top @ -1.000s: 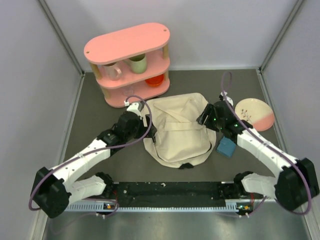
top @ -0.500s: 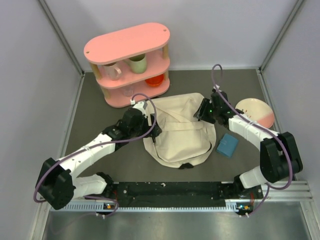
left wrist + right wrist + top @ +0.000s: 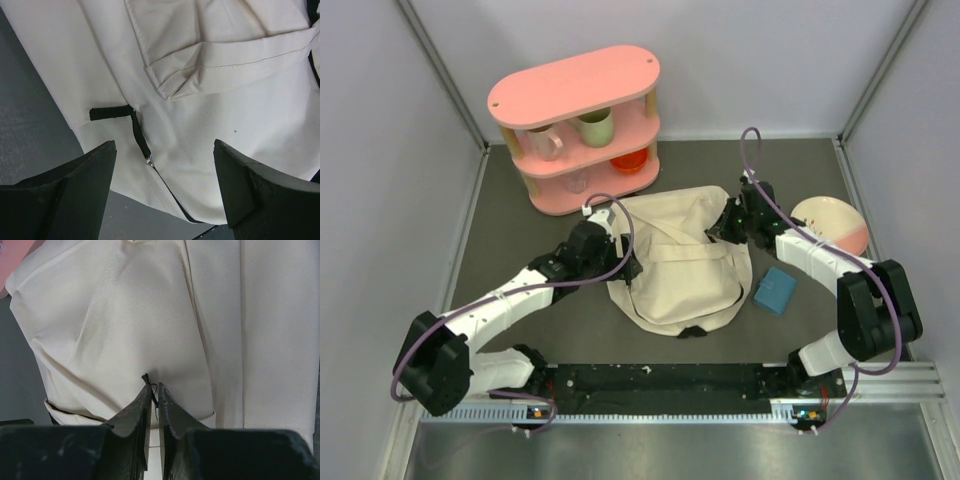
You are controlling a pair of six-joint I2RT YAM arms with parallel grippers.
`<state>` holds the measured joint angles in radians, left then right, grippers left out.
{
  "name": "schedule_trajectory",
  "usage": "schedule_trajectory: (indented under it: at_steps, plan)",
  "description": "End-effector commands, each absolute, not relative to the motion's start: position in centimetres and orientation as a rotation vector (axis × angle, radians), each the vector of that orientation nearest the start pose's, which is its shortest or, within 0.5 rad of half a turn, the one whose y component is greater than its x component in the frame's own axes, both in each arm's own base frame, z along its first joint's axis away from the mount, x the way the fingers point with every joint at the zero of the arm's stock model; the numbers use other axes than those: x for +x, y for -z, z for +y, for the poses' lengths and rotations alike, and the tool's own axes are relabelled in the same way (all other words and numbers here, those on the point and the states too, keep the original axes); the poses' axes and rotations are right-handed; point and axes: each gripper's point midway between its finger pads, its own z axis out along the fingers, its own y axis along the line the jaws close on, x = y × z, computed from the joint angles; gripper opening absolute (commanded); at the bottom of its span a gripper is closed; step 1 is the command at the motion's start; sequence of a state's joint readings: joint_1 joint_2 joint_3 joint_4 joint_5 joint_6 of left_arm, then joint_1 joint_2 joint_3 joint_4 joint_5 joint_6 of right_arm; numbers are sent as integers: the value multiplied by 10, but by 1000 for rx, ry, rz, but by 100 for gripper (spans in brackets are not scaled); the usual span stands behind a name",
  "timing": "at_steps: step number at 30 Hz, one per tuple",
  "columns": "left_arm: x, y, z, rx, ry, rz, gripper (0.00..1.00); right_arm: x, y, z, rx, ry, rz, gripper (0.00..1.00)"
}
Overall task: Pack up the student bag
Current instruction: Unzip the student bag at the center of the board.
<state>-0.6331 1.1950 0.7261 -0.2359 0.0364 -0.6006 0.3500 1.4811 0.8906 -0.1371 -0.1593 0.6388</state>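
The student bag (image 3: pixel 678 265), cream fabric with dark zipper lines, lies flat in the middle of the table. My left gripper (image 3: pixel 625 262) hangs open over its left edge. In the left wrist view the wide-apart fingers (image 3: pixel 165 145) frame a black zipper line and its small metal slider (image 3: pixel 149 160) on the bag (image 3: pixel 240 115). My right gripper (image 3: pixel 720 228) sits at the bag's upper right corner. In the right wrist view its jaws (image 3: pixel 154 386) are shut on a thin black zipper pull (image 3: pixel 146 377) standing up from the bag fabric (image 3: pixel 135 315).
A pink two-tier shelf (image 3: pixel 578 125) with mugs and a red bowl stands behind the bag at the back left. A pink-and-white plate (image 3: pixel 830 228) lies at the right, and a blue box (image 3: pixel 775 290) lies just right of the bag. Grey walls enclose the table.
The right arm swung in to the bag's upper right corner and its jaws closed on the black pull. The left gripper edged slightly toward the bag and stayed open.
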Motion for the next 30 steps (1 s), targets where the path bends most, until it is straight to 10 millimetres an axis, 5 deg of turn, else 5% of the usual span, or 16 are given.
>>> schedule_trajectory:
  at_steps: [1, 6, 12, 20, 23, 30]
  plan:
    - [254, -112, -224, 56, 680, 2360, 83, 361, -114, 184, 227, -692, 2321, 18]
    - [253, -110, -222, 56, 672, 2358, 83, 359, -109, 185, 187, -689, 2332, 31]
    - [252, -109, -221, 60, 663, 2362, 83, 358, -100, 184, 141, -666, 2361, 33]
    - [251, -104, -217, 57, 642, 2374, 83, 353, -89, 186, 91, -663, 2401, 18]
    - [251, -101, -216, 51, 628, 2379, 83, 355, -89, 184, 94, -650, 2400, 0]
    - [248, -85, -214, 22, 621, 2414, 85, 356, -111, 180, 117, -630, 2345, 0]
